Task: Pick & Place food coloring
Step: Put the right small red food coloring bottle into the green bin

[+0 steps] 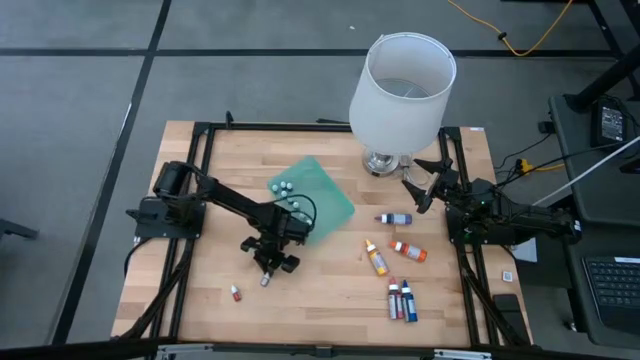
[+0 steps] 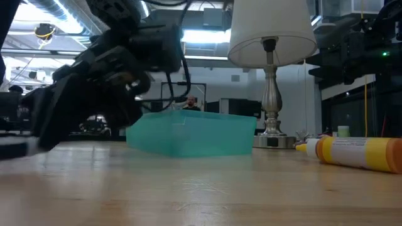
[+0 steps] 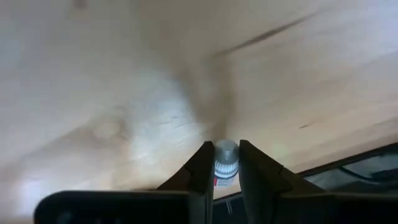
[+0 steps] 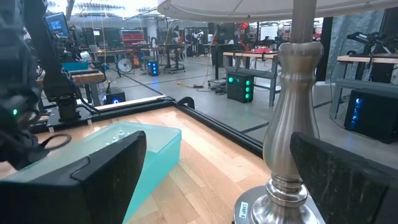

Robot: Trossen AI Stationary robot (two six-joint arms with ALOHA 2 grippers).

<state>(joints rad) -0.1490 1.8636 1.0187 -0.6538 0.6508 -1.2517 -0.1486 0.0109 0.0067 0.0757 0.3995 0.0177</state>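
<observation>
Table: I see a wooden table [image 1: 330,285], green bin [image 1: 325,200] mid-left.
Left gripper [image 3: 226,167]: I've pinched a tiny white-capped bottle [image 3: 226,163] to lift it.
Right gripper [image 1: 418,188]: spread wide, waiting by the lamp [image 1: 400,95].

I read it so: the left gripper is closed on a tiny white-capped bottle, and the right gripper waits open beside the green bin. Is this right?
One detail is wrong. The right gripper waits open beside the lamp, not the green bin, as the high view shows. The left gripper is indeed closed on a tiny white-capped bottle.
</observation>
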